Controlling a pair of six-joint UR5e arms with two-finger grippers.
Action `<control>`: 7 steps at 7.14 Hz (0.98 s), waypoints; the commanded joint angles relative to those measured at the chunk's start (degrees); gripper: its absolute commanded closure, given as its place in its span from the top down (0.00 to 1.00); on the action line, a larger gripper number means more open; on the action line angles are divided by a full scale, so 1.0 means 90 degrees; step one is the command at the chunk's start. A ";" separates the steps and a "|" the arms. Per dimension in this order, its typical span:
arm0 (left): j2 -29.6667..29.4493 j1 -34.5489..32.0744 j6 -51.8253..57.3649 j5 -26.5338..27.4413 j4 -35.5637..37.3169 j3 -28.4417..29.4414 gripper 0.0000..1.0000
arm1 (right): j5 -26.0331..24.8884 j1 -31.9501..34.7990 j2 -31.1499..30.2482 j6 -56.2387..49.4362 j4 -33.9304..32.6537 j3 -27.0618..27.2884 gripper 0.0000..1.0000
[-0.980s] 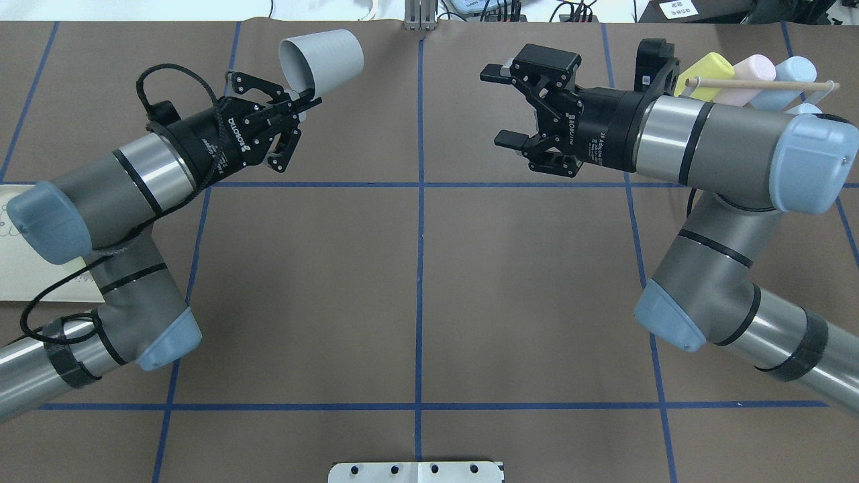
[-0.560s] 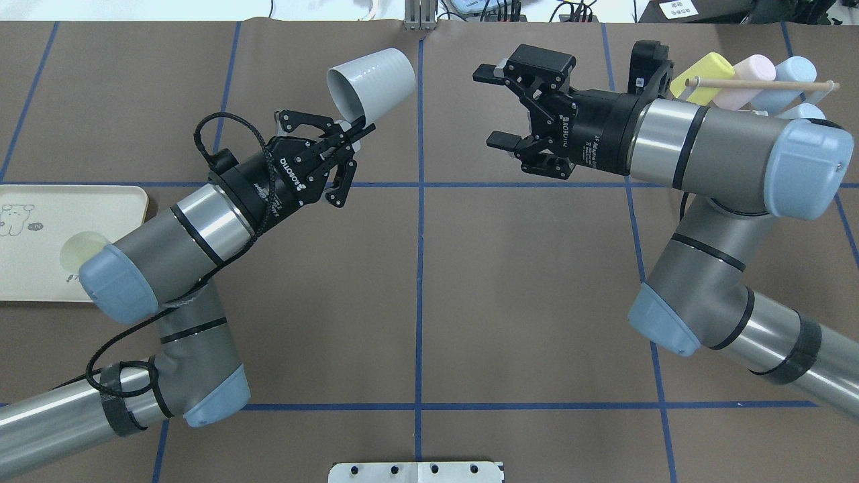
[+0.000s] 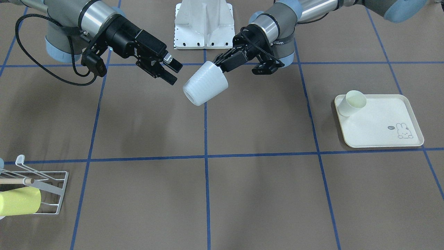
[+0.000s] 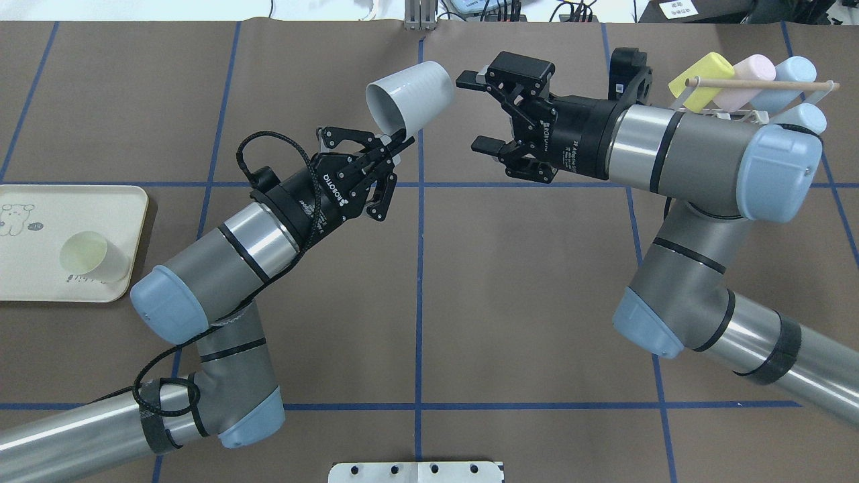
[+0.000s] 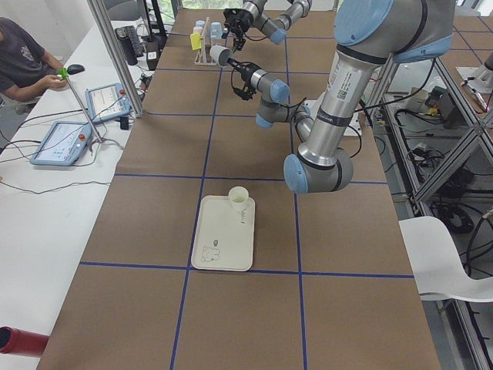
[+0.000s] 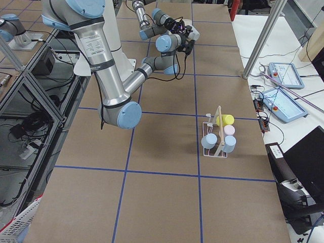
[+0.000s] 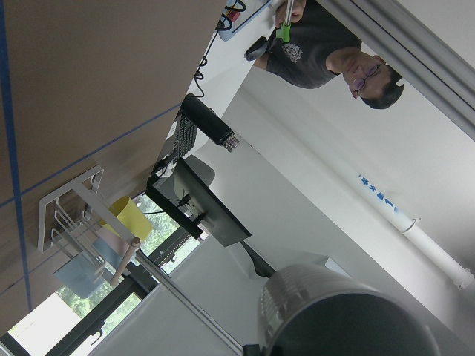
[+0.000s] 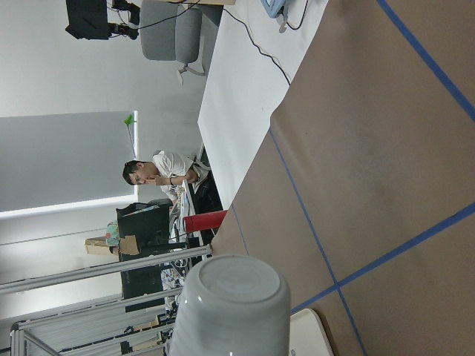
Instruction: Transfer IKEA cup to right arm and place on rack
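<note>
My left gripper (image 4: 396,144) is shut on the rim of a white ribbed cup (image 4: 411,97) and holds it tilted above the table's centre line; the cup also shows in the front view (image 3: 205,88). My right gripper (image 4: 478,112) is open, its jaws wide apart, just right of the cup's base and not touching it. The right wrist view shows the cup's base (image 8: 234,308) close ahead. The white wire rack (image 4: 738,114) with its wooden dowel (image 4: 765,84) stands at the far right behind the right arm.
The rack holds yellow (image 4: 701,72), pink (image 4: 748,74) and blue (image 4: 792,77) cups. A cream rabbit-print tray (image 4: 40,201) at the left edge carries a pale cup (image 4: 90,256). A white mount plate (image 3: 203,24) sits at the robot's base.
My left arm has swung right with the cup toward the centre line. My right gripper has moved left, still open. The gap between the cup and the right gripper has narrowed.
</note>
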 commanded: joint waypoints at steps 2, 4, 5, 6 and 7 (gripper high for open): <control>-0.0105 0.0177 0.0037 0.0102 0.0048 0.0069 0.00 | -0.0095 -0.0014 0.0026 0.0000 0.0000 -0.0060 1.00; -0.0202 0.0217 0.0037 0.0102 0.0126 0.0069 0.00 | -0.0096 -0.0015 0.0046 0.0000 0.0000 -0.0080 1.00; -0.0202 0.0352 0.0037 0.0247 0.0127 0.0069 0.00 | -0.0096 -0.0015 0.0046 -0.0010 0.0000 -0.0080 1.00; -0.0212 0.0441 0.0057 0.0345 0.0127 0.0069 0.00 | -0.0096 -0.0015 0.0046 -0.0010 0.0000 -0.0080 1.00; -0.0280 0.0470 0.0057 0.0356 0.0127 0.0069 0.00 | -0.0096 -0.0015 0.0046 0.0000 0.0000 -0.0080 1.00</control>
